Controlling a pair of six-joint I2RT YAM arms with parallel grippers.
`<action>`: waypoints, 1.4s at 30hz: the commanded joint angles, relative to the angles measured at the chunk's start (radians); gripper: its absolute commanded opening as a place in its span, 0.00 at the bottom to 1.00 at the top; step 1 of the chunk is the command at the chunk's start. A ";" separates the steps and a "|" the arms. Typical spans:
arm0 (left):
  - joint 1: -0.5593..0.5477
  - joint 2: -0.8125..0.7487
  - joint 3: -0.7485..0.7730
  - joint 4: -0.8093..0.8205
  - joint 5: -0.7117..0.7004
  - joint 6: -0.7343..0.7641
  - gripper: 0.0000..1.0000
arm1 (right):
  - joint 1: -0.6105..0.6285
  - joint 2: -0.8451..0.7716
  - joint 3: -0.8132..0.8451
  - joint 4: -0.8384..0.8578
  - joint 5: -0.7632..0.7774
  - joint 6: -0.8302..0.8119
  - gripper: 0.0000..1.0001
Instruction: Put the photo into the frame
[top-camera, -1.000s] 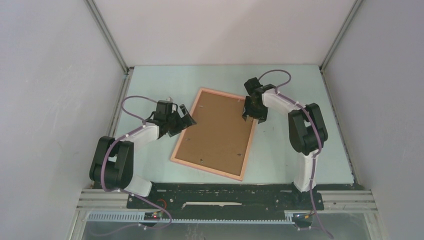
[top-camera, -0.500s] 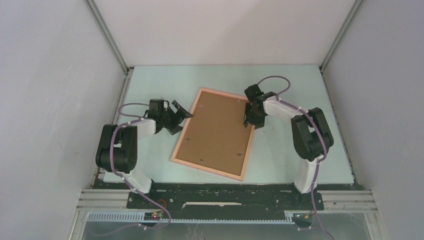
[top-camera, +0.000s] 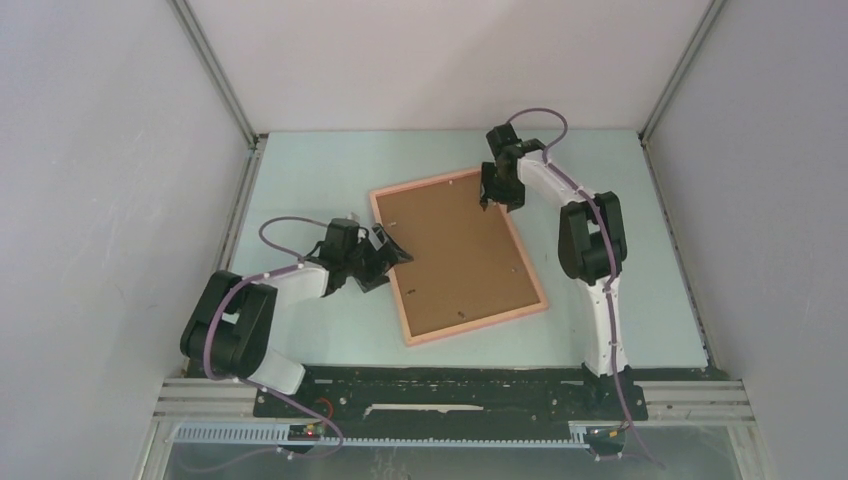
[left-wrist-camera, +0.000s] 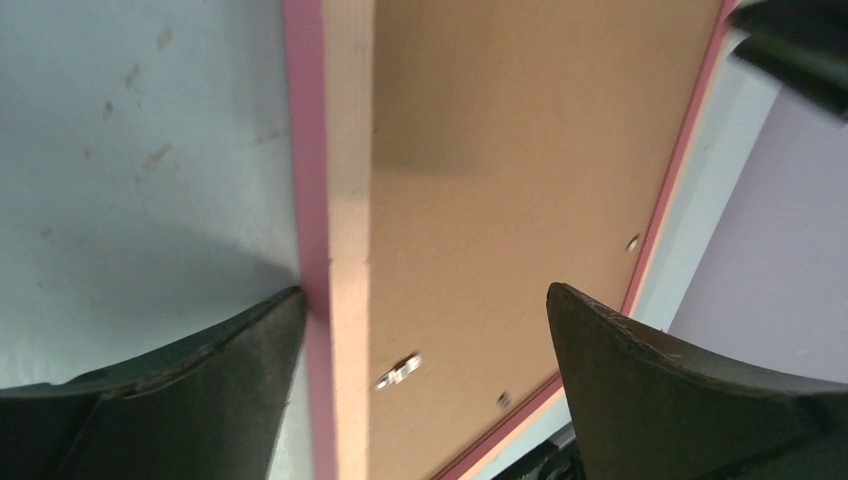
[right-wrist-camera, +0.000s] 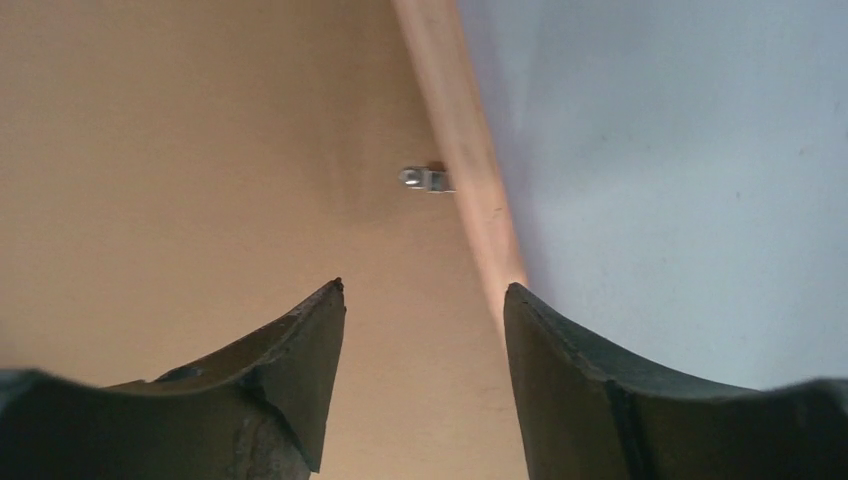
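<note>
Looking down, we find the frame (top-camera: 475, 322) lying face down on the table (top-camera: 300, 170), its brown backing board (top-camera: 458, 250) uppermost and a small metal clip (right-wrist-camera: 425, 179) at the rail. The photo shows in no view, so we cannot place it. Our left gripper (left-wrist-camera: 425, 300) is spread wide astride the left rail; our right gripper (right-wrist-camera: 425, 290) hangs at the far corner, jaws apart, pinching nothing. We judge the danger plain: a fingertip pushing the clip may shove the whole frame sideways, or scrape the board
</note>
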 joint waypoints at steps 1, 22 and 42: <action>-0.013 -0.058 -0.016 -0.080 -0.006 0.018 1.00 | 0.027 -0.021 0.125 -0.090 0.027 -0.022 0.71; -0.004 -0.057 0.011 -0.070 -0.047 0.126 0.98 | -0.017 -0.495 -0.737 0.171 -0.098 0.070 0.75; -0.004 -0.058 0.005 -0.058 -0.038 0.127 0.98 | 0.001 -0.394 -0.684 0.140 -0.028 0.081 0.45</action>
